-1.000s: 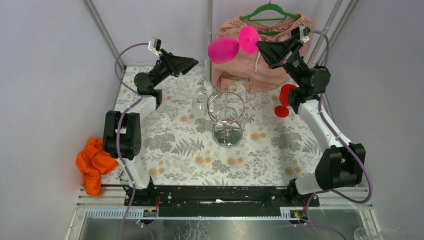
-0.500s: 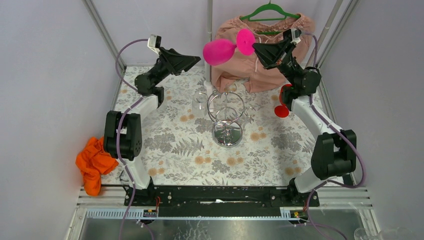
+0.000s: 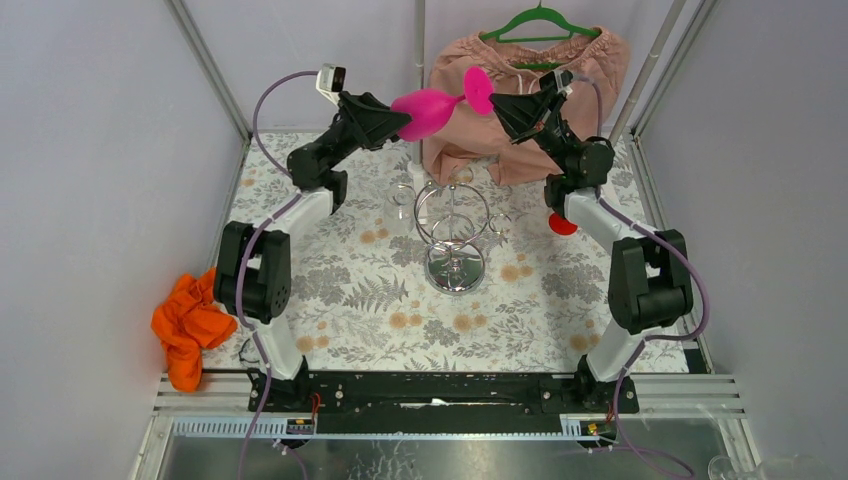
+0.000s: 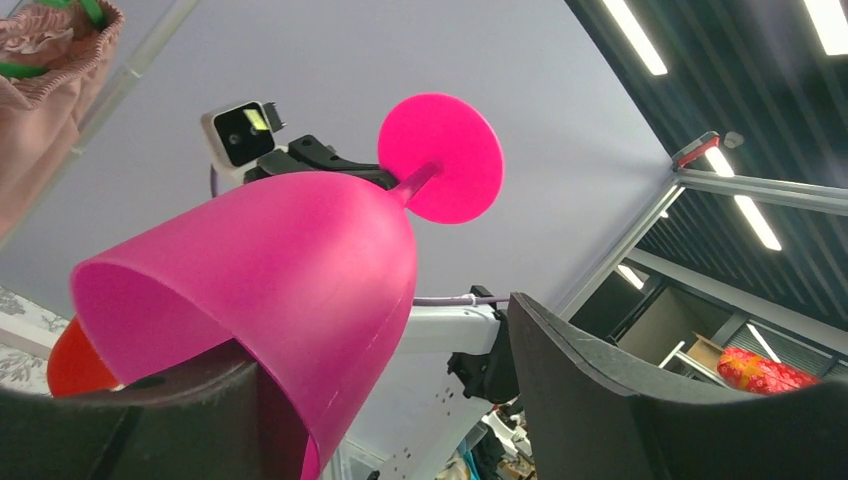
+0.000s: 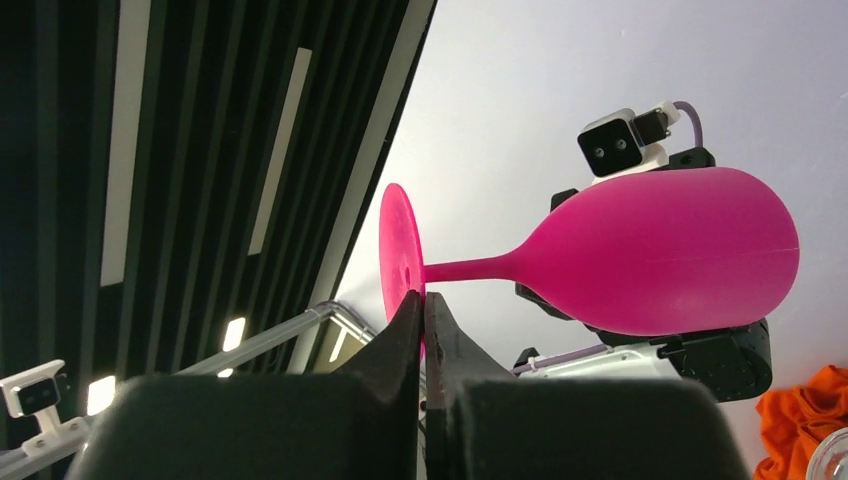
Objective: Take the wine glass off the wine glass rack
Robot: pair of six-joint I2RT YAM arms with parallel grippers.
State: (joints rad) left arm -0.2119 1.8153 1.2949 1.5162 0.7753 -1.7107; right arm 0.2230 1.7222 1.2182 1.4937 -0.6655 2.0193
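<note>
Magenta wine glass (image 3: 428, 108) aloft, apart from rack (image 3: 452, 215) | my right gripper (image 5: 422, 310) pinches its foot | left gripper (image 4: 385, 335) spread round bowl

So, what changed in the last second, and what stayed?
The right gripper, shut on the foot of the pink wine glass, carried it left. The left gripper, open, swung right to the bowl. The wine glass rack and orange cloth stayed put.

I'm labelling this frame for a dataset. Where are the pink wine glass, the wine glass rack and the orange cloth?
pink wine glass (image 3: 425, 108), top external view, on its bowl.
wine glass rack (image 3: 455, 275), top external view, on its round base.
orange cloth (image 3: 185, 325), top external view, on its middle.
</note>
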